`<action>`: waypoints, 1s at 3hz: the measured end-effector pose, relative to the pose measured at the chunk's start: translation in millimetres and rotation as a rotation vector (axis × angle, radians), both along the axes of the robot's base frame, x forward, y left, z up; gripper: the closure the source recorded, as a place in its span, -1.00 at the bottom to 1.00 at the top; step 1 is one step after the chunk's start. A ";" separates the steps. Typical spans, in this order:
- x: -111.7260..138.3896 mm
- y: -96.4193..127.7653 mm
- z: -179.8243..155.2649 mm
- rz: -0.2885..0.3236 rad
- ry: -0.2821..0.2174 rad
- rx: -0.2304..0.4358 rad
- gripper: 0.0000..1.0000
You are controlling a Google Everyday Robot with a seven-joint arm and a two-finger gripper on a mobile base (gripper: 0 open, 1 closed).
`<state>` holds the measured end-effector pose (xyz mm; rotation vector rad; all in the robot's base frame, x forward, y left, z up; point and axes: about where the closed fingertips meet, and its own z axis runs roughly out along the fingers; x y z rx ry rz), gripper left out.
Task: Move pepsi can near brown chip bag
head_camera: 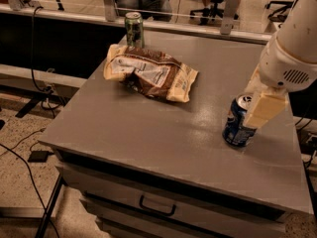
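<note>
The pepsi can (pixel 236 128), dark blue with a silver top, stands slightly tilted at the right side of the grey table (pixel 148 133). My gripper (pixel 251 117) comes down from the upper right and is closing on the can. One cream finger (pixel 265 110) lies against the can's right side; the other is hidden behind the can. The brown chip bag (pixel 151 74), wrinkly brown and pale yellow with a white label, lies flat at the table's back left, well to the left of the can.
A green can (pixel 134 29) stands upright at the table's back edge, just behind the bag. The table has a drawer with a handle (pixel 157 206) at the front. Cables run over the floor at the left. A rail and office chairs are behind the table.
</note>
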<state>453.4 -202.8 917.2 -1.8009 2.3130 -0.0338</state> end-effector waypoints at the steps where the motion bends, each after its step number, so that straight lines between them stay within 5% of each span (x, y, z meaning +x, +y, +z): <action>1: 0.7 0.4 1.4 0.002 -0.004 0.009 0.88; 3: 32.3 -23.3 34.3 -0.070 -0.077 0.022 1.00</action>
